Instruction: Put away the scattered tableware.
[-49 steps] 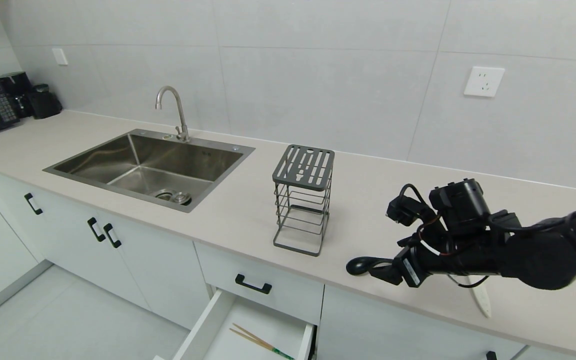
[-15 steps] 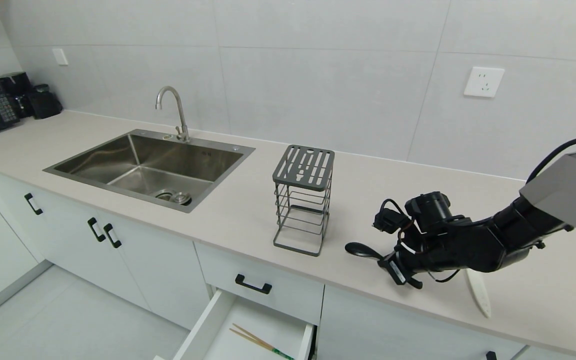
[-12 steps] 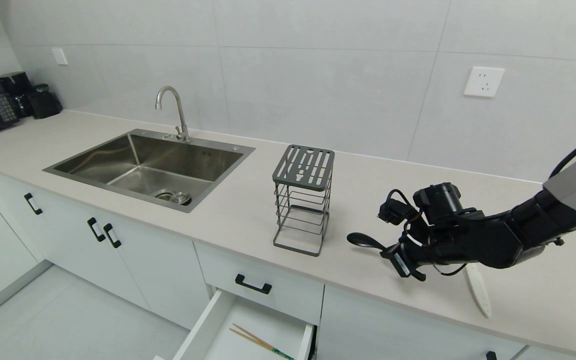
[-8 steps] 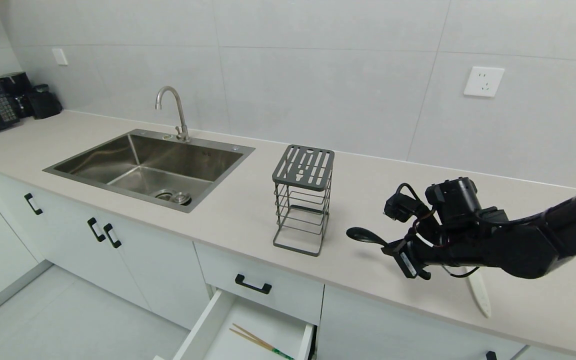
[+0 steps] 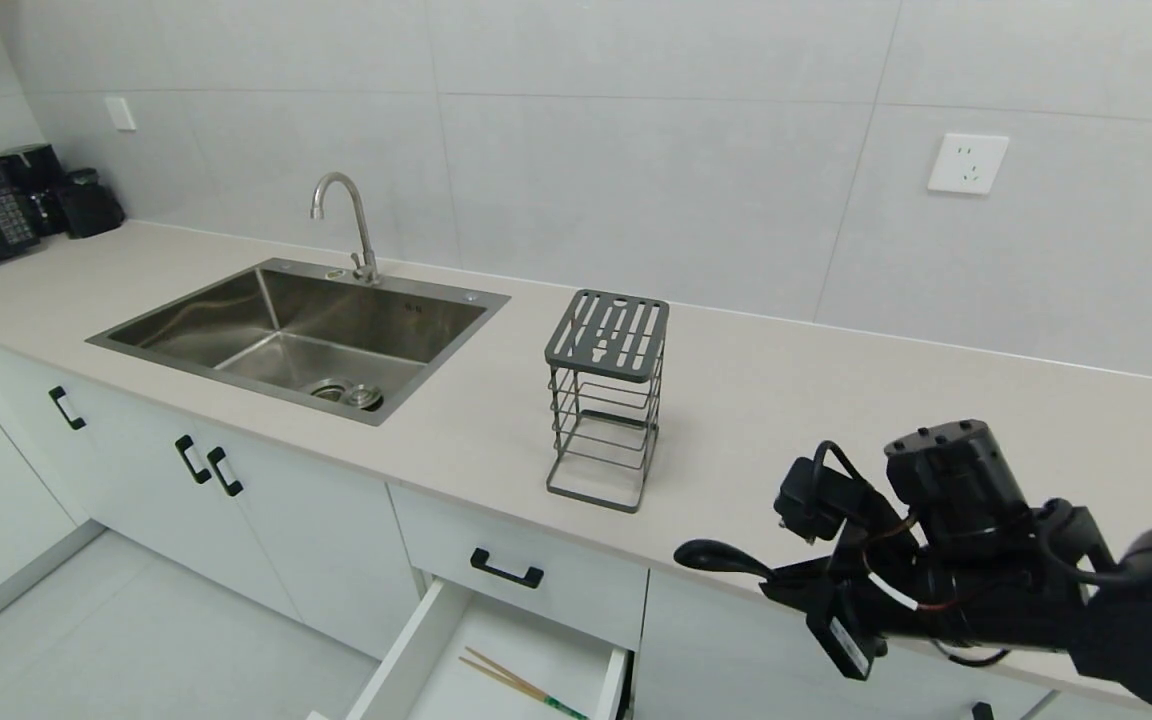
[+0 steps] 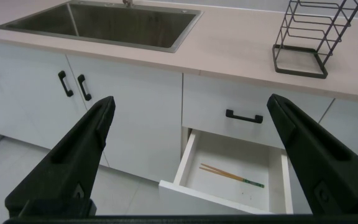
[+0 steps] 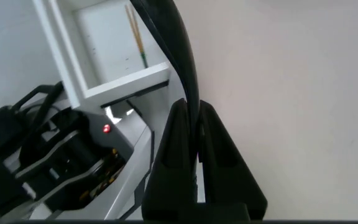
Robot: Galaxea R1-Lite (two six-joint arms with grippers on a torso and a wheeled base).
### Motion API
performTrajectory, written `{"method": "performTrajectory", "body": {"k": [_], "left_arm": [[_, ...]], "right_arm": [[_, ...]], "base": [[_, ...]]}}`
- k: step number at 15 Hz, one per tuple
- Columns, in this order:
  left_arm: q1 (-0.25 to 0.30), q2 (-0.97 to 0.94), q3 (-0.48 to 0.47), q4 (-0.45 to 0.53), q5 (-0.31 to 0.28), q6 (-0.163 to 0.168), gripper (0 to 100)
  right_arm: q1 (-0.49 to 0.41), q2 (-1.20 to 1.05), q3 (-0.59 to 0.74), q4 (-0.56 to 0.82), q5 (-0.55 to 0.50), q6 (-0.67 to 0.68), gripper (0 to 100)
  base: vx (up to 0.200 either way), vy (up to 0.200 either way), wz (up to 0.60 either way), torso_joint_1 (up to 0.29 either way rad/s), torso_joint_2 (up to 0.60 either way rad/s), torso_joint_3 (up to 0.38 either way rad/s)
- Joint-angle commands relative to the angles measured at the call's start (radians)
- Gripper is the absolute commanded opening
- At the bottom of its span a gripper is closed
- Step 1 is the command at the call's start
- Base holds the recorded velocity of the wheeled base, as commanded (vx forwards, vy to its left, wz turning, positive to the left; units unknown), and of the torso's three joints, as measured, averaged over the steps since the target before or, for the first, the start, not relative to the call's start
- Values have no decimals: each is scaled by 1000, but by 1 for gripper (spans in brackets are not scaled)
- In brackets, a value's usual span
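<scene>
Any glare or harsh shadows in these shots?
Head view: soft, even light; the sink has a mild sheen, no harsh glare, and the wire rack casts hardly any shadow on the counter. Left wrist view: the open left gripper reads as dark silhouette against the bright drawer. Right wrist view: a pale highlight runs along the black spoon in the right gripper.

At the lower right of the frame the right gripper [image 5: 798, 582] clamps the handle of a black spoon [image 5: 711, 556], whose bowl points left and shows against the front edge of the countertop [image 5: 766, 400]. A dark wire rack [image 5: 604, 400] stands upright at centre, with the steel sink [image 5: 236, 300] and faucet [image 5: 348, 215] to its left. Below the rack, at the bottom edge, an open white drawer [image 5: 416, 650] holds a pair of chopsticks [image 5: 516, 685].
</scene>
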Motion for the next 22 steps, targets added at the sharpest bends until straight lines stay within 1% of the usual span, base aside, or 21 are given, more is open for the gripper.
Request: {"method": "performTrajectory", "body": {"k": [1, 2, 4, 5, 6, 7, 8, 9, 10, 13, 15, 19, 20, 22], "left_arm": [[0, 1, 0, 0, 0, 0, 100], [0, 1, 0, 0, 0, 0, 100], [0, 1, 0, 0, 0, 0, 100], [0, 1, 0, 0, 0, 0, 100], [0, 1, 0, 0, 0, 0, 100], [0, 1, 0, 0, 0, 0, 100], [0, 1, 0, 0, 0, 0, 100], [0, 1, 0, 0, 0, 0, 100], [0, 1, 0, 0, 0, 0, 100], [0, 1, 0, 0, 0, 0, 100], [0, 1, 0, 0, 0, 0, 100], [0, 1, 0, 0, 0, 0, 100], [0, 1, 0, 0, 0, 0, 100], [0, 1, 0, 0, 0, 0, 100]], "right_arm": [[38, -68, 55, -2, 0, 2, 0], [58, -110, 82, 0, 0, 5, 0], [79, -121, 85, 0, 0, 13, 0], [121, -121, 78, -2, 0, 39, 0], [141, -121, 71, -5, -3, 56, 0], [194, -108, 58, -28, -4, 90, 0], [228, -79, 38, -35, -6, 110, 0], [246, -62, 16, -37, -8, 122, 0], [274, -29, -33, -39, -9, 140, 0], [317, 33, -119, -49, -46, 191, 0], [352, 82, -191, -63, -78, 248, 0], [380, 185, -329, -58, -129, 277, 0], [378, 208, -343, -58, -139, 280, 0], [384, 235, -344, -58, -112, 280, 0]], "base": [[0, 0, 0, 0, 0, 0], [0, 0, 0, 0, 0, 0], [0, 0, 0, 0, 0, 0], [0, 0, 0, 0, 0, 0], [0, 0, 0, 0, 0, 0], [0, 0, 0, 0, 0, 0], [0, 0, 0, 0, 0, 0], [0, 0, 0, 0, 0, 0], [0, 0, 0, 0, 0, 0], [0, 0, 0, 0, 0, 0], [0, 0, 0, 0, 0, 0], [0, 0, 0, 0, 0, 0], [0, 0, 0, 0, 0, 0], [0, 0, 0, 0, 0, 0]]}}
